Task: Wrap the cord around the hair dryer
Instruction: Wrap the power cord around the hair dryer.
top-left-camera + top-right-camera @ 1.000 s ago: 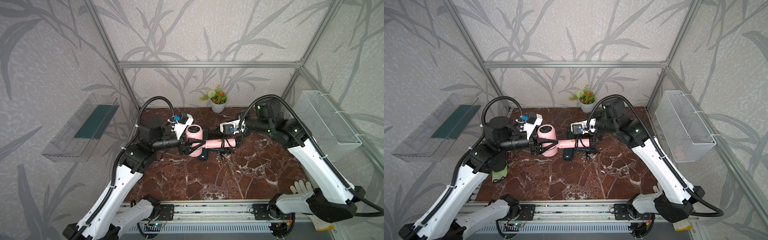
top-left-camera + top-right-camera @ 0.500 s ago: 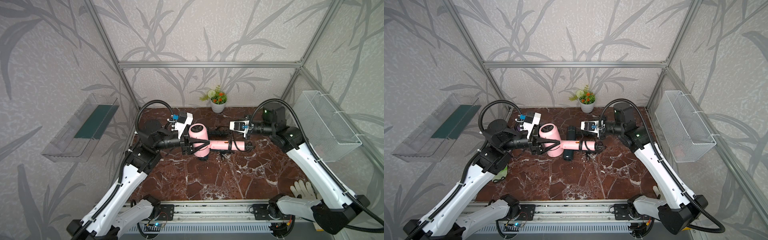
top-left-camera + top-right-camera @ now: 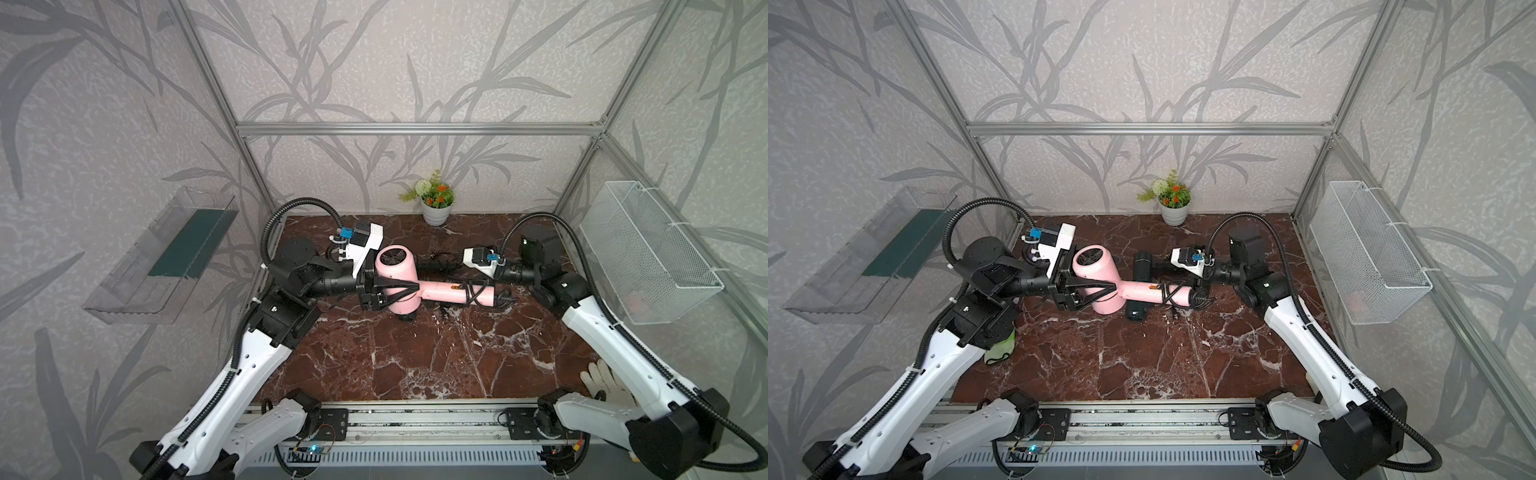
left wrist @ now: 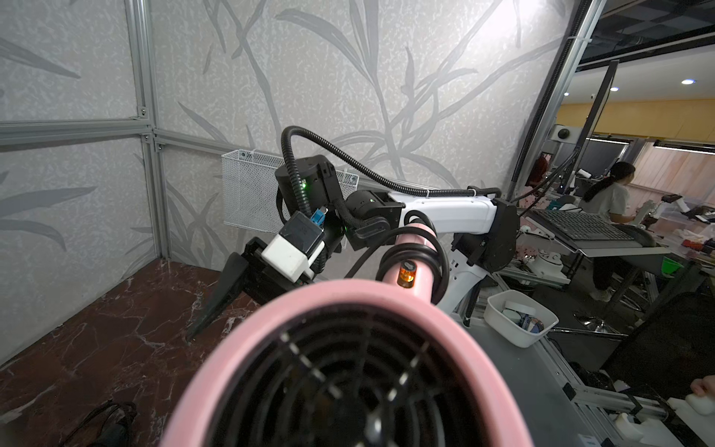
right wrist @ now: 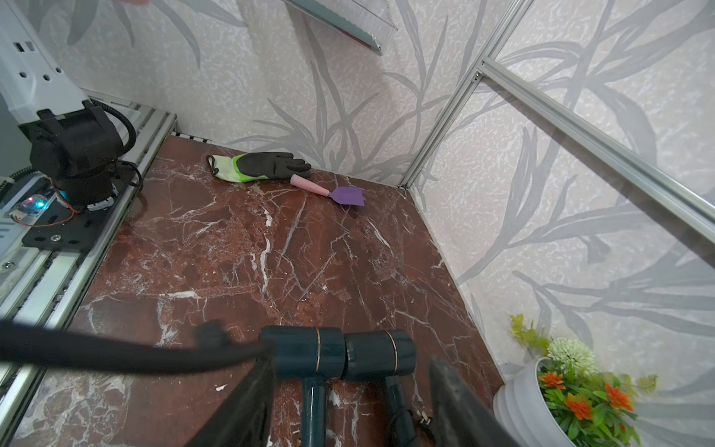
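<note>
- Hair dryer [image 3: 401, 270], pink, is held off the table [image 3: 415, 365], above its middle; the other things follow from front to back.
- At 5 o'clock, at the front edge, a white glove [image 3: 602, 376] lies beside the right arm's base.
- At 8 o'clock a green and black glove [image 3: 1000, 353] lies partly under the left arm, and a purple spatula [image 5: 336, 193] lies just beside it.
- The left gripper [image 3: 1108, 286] reaches in from 9 o'clock and clamps the dryer's barrel, and the handle points to 3 o'clock.
- The cord [image 4: 412, 251], black, makes several loops around the handle near its end.
- The right gripper [image 5: 350, 354] stands just behind the handle's end, with its fingers wide apart and gripping nothing. A blurred black strand passes one finger, and I cannot tell if it touches.
- Under the pink handle, two dark barrels [image 3: 1142, 266] lie end to end on the table.
- At 12 o'clock a plant pot [image 3: 435, 208] stands against the back wall.
</note>
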Available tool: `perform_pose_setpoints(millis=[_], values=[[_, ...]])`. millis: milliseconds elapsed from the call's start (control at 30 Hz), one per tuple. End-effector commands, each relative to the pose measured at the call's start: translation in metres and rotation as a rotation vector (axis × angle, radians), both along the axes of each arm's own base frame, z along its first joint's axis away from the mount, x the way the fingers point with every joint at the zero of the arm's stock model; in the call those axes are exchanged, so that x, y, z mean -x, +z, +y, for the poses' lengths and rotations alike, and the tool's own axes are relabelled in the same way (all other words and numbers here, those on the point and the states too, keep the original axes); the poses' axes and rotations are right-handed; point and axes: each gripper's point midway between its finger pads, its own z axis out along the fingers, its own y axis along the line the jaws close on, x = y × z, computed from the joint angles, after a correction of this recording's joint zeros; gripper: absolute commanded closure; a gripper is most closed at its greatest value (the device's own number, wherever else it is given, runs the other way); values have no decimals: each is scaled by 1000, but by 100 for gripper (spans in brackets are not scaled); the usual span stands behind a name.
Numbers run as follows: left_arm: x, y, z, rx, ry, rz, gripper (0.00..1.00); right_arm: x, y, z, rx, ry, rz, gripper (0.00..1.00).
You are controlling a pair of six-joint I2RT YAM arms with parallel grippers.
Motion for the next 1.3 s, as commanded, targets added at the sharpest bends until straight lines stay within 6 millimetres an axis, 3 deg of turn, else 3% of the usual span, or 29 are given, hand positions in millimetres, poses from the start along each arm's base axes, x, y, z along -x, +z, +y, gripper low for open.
perform_pose_setpoints(millis=[0,200,500,833,900,1033,1133,1267], values=[[19,46,10,96,2,-133,100,-1,10,1,-83,-13,-27,36],[13,52,11,121,31,-125,100,12,-1,7,-192,27,51,36],[3,51,10,143,58,-111,100,-13,9,-34,-212,-311,-63,34],[-4,55,10,154,90,-113,100,-19,31,-60,-232,-456,-119,29],[-6,55,10,155,99,-111,100,-9,31,-55,-238,-402,-87,28],[-7,57,10,161,102,-107,100,34,25,-35,-274,-187,59,26],[-7,58,11,163,107,-109,100,47,21,-41,-287,-197,89,22],[-9,58,10,165,108,-106,100,49,23,-59,-268,-310,45,20]])
